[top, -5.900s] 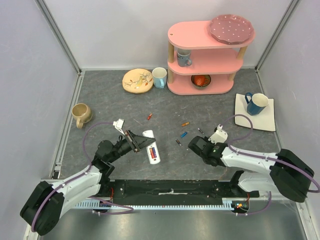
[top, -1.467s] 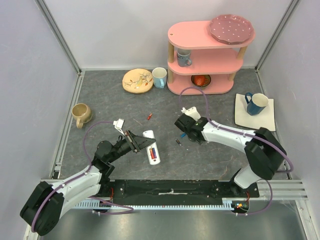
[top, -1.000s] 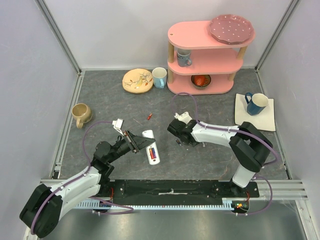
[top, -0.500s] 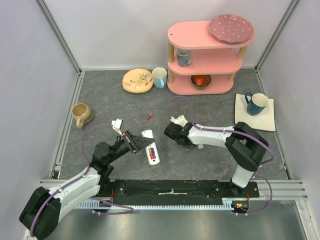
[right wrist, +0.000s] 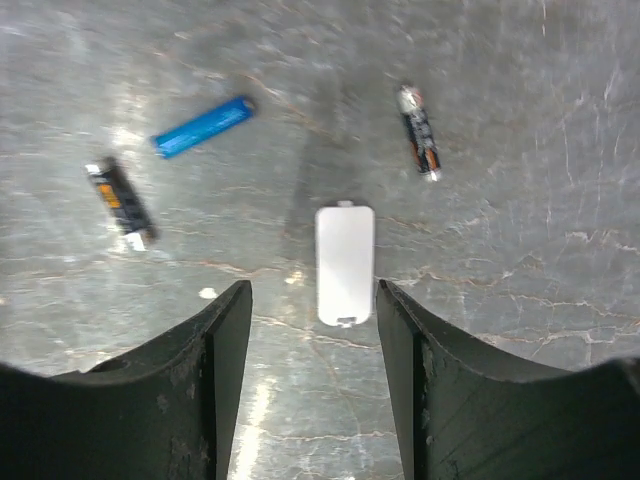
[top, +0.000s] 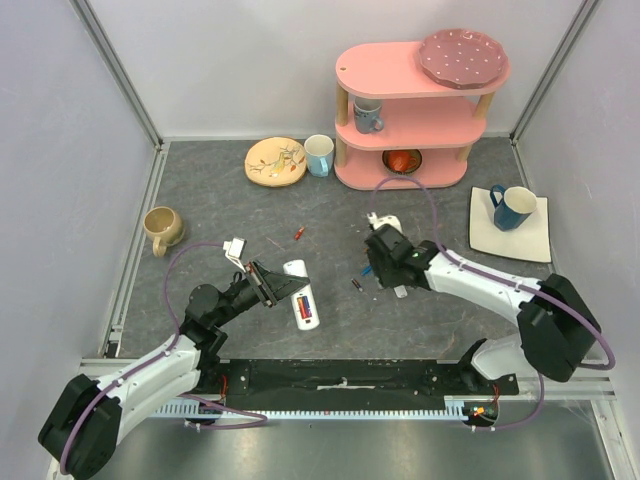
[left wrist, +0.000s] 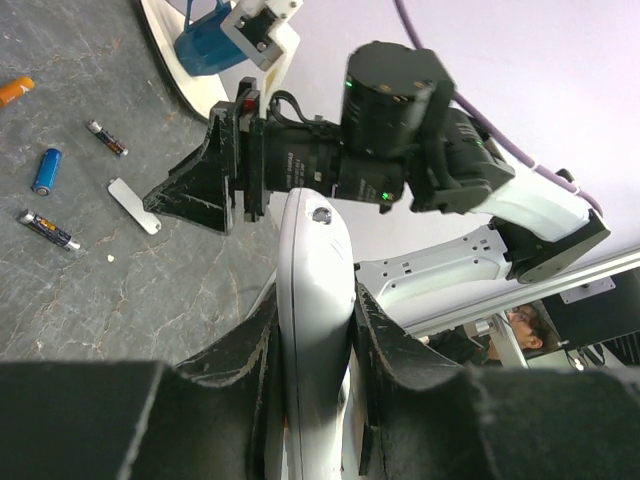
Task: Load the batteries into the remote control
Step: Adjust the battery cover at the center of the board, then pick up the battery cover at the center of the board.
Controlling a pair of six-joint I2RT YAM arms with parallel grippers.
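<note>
My left gripper (top: 272,285) is shut on the white remote control (top: 303,298), holding it flat, open back up, above the table; in the left wrist view the remote control (left wrist: 314,290) stands pinched between both pads. Red and blue show in its open back. My right gripper (top: 388,276) is open and empty over the table, right of the remote. On the table before it lie a blue battery (right wrist: 203,126), two dark batteries (right wrist: 122,200) (right wrist: 420,145) and the detached white back cover (right wrist: 345,263). A red battery (top: 298,233) lies farther back. An orange battery (left wrist: 12,90) lies at the left wrist view's edge.
A pink shelf unit (top: 410,110) with a bowl, mug and plate stands at the back. A patterned plate (top: 275,161) and white cup (top: 319,154) sit beside it. A tan mug (top: 162,229) is at left, a blue mug on a white napkin (top: 512,222) at right.
My right gripper has opened and turned above the back cover and loose batteries. The left gripper and remote have stayed put.
</note>
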